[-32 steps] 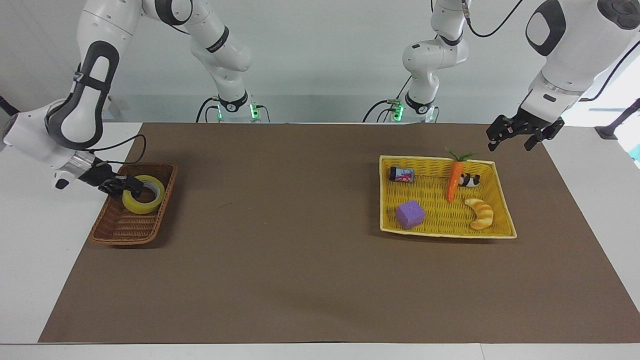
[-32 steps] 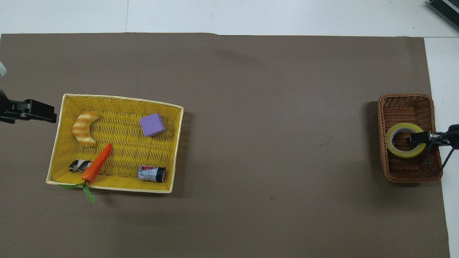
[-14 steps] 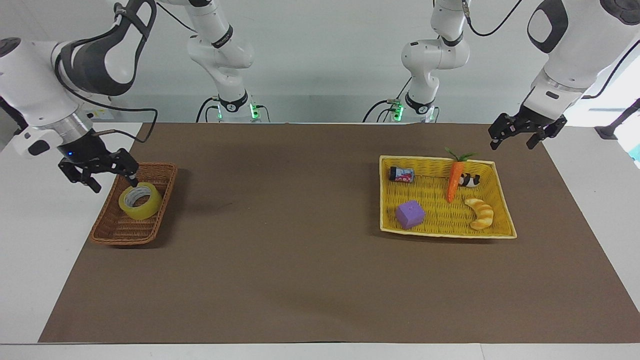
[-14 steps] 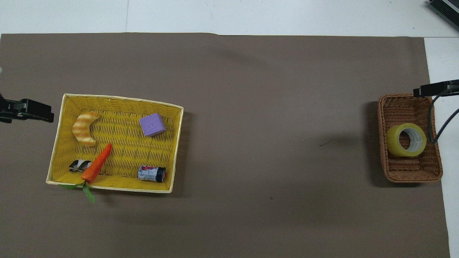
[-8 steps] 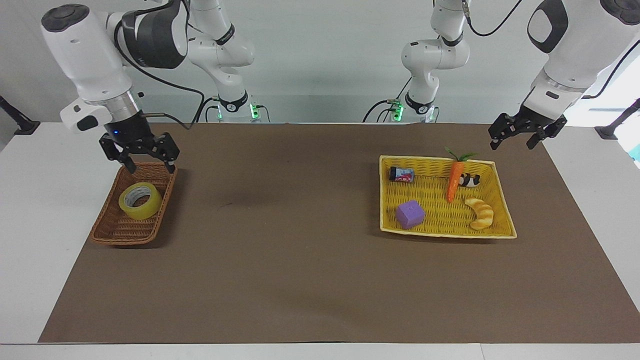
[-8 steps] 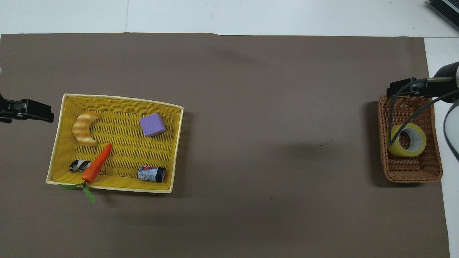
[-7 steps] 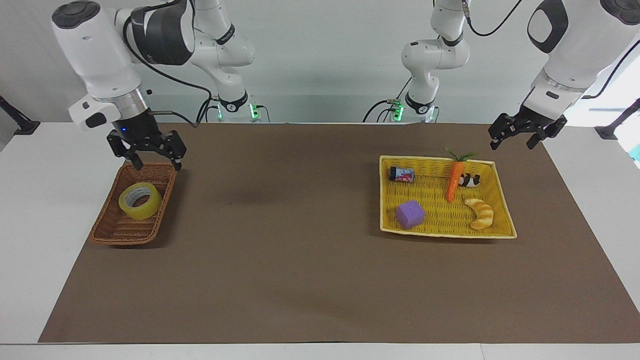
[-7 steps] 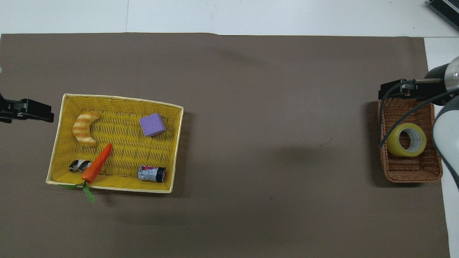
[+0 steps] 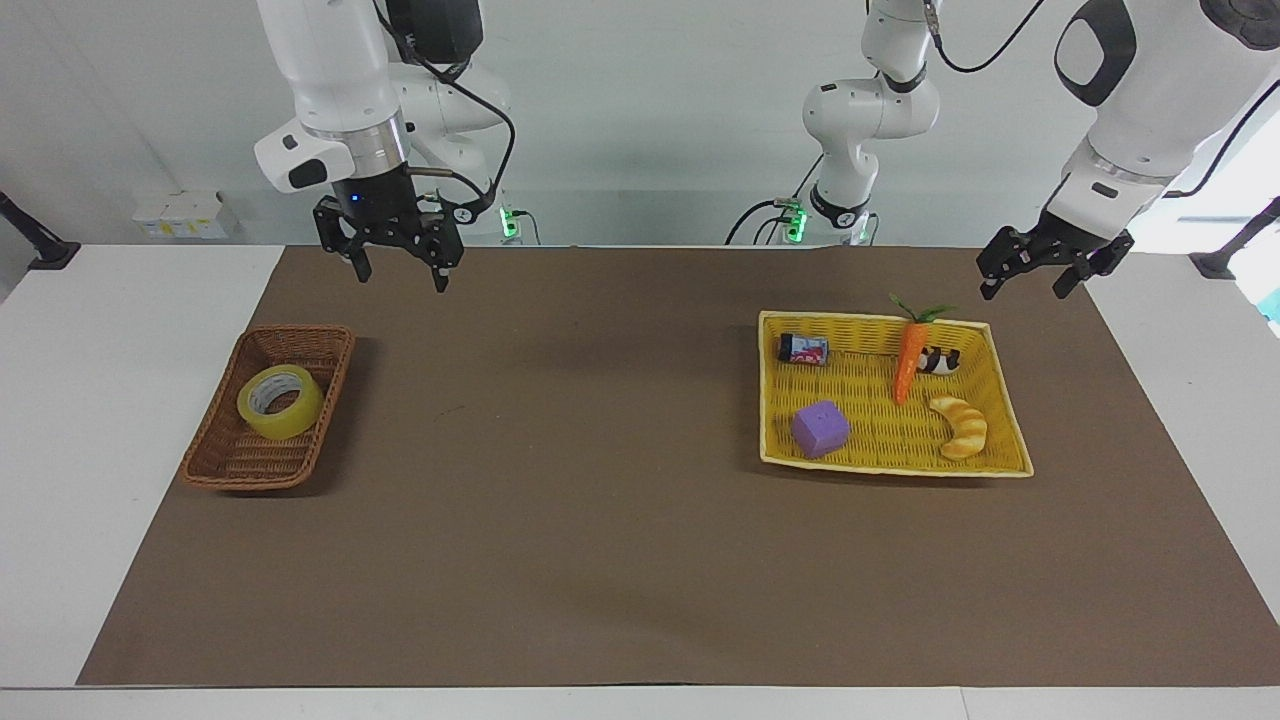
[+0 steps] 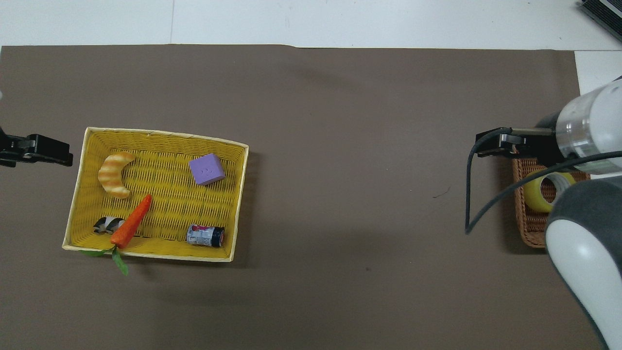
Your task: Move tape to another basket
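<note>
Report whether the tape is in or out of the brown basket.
In. The tape lies inside the brown basket, flat, with neither gripper near it.

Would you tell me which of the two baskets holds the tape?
The small dark brown wicker basket holds the tape; the yellow tray holds the other items.

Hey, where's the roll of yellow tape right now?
The tape lies in the brown wicker basket at the right arm's end of the table, with neither gripper touching it.
</note>
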### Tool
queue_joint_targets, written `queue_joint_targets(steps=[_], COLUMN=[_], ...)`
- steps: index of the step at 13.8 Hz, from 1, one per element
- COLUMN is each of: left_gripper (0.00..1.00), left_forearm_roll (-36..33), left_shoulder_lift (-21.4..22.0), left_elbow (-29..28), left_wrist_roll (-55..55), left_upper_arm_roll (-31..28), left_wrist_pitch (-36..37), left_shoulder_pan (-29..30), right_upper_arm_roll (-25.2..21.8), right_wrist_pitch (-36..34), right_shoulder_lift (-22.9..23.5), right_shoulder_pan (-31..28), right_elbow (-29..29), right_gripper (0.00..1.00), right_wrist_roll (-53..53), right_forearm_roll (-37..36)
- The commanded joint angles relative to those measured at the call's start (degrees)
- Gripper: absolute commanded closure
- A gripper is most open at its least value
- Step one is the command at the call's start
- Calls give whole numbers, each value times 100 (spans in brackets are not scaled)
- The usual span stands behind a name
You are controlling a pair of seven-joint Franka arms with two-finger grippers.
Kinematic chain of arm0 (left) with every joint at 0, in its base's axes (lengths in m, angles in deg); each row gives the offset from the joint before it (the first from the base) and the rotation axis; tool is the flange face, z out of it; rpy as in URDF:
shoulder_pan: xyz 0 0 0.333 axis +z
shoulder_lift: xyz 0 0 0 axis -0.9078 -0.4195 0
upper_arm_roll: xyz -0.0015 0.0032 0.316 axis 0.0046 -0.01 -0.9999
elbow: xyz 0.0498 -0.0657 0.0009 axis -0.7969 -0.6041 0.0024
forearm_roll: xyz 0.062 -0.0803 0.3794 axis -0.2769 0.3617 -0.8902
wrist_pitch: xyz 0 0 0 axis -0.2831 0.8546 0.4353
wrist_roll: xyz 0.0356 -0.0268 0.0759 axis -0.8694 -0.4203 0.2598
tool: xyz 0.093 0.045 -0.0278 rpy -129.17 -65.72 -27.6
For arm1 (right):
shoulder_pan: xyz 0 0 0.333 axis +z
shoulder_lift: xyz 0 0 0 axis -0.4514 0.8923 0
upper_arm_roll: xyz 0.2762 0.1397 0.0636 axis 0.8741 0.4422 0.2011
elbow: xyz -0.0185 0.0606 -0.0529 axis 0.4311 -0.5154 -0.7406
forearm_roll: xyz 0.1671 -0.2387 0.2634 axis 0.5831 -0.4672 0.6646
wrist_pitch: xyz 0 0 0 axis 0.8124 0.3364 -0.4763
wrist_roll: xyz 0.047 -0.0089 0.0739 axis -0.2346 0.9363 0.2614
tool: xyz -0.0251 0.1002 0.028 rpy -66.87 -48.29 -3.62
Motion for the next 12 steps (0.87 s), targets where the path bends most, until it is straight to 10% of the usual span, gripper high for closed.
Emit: queue_joint_targets(steps=[1,12], left_gripper=[0,0], left_forearm_roll=[-105,-105], left_shoulder_lift=[31,23], left_elbow=[44,44], left_wrist_roll=[-41,-41], left_upper_arm_roll=[-96,-96], left_wrist_pitch=[39,39], left_shoulder_pan=[-111,-111], right_upper_arm_roll=[-82,-188], right_wrist_pitch=[-676,-705], right_shoulder_lift=[-25,-456], right_shoulder_pan=[-115,-774], right_elbow=[447,-220], right_gripper=[0,0], right_wrist_roll=[-125,-1004], right_forearm_roll=[44,432])
